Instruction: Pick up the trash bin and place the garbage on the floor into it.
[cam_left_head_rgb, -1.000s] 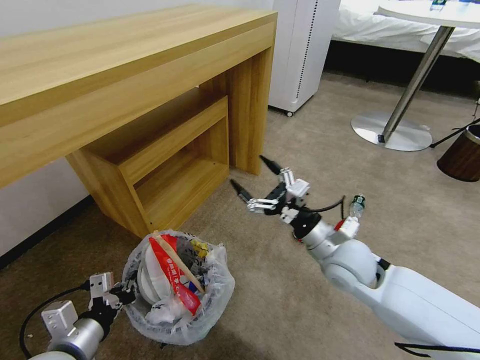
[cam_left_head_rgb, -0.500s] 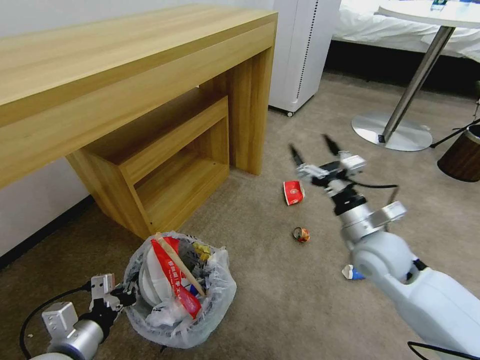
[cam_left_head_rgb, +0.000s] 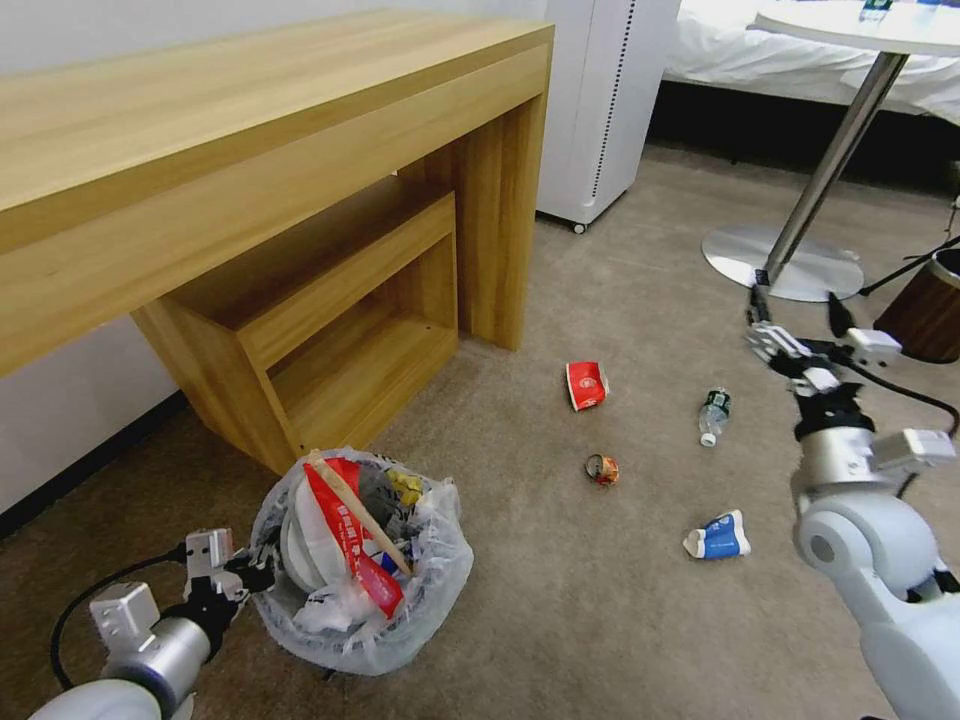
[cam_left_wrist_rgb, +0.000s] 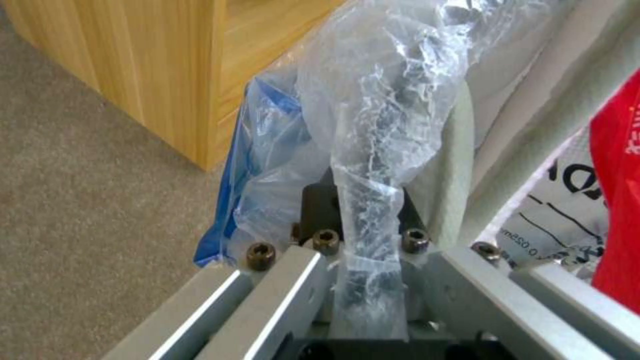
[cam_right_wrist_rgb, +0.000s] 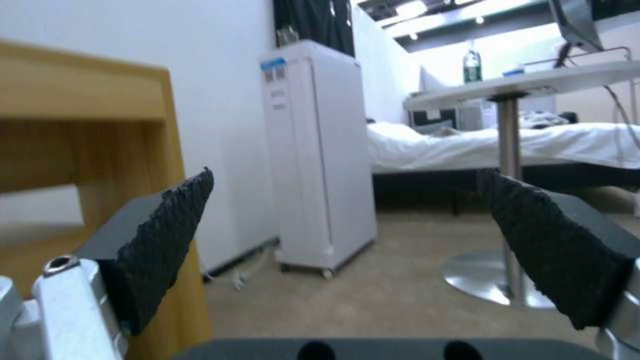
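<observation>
Bin-holding arm is working low at the front-left: left pincer (cam_left_head_rgb: 235, 580) is pinching the bag-wrapped rim of the trash bin (cam_left_head_rgb: 355, 560), and in the left wrist view the crinkly plastic bag (cam_left_wrist_rgb: 370, 150) is running straight down between the pressed-together fingers. Gripping rim plus liner together is likely keeping the bag from slipping off while the bin is carried. The bin is being held up just in front of the wooden bench (cam_left_head_rgb: 250, 200), near its lower shelf, and is already packed: a red wrapper (cam_left_head_rgb: 345, 530), a wooden stick (cam_left_head_rgb: 360, 520) and a white slipper (cam_left_head_rgb: 300, 545) are poking above the rim.

Right pincer (cam_left_head_rgb: 800, 335) is hanging spread wide and empty, raised well above the carpet on the right, pointing toward the round table's metal base (cam_left_head_rgb: 780, 265); in the right wrist view both black ribbed pads (cam_right_wrist_rgb: 167, 235) are standing far apart with nothing between them. Open pose is suggesting it is being readied for another pick.

Remaining garbage is lying on the carpet between the two arms: a red-white paper cup (cam_left_head_rgb: 587, 385), a small crumpled wrapper (cam_left_head_rgb: 602, 469), a clear green-labelled bottle (cam_left_head_rgb: 712, 416) and a blue-white carton (cam_left_head_rgb: 718, 537). The bottle and carton are lying nearest the right arm, so those look like the easiest reaches. A brown wood-grain bin (cam_left_head_rgb: 925, 310) is standing at the right edge, apart from the task.
</observation>
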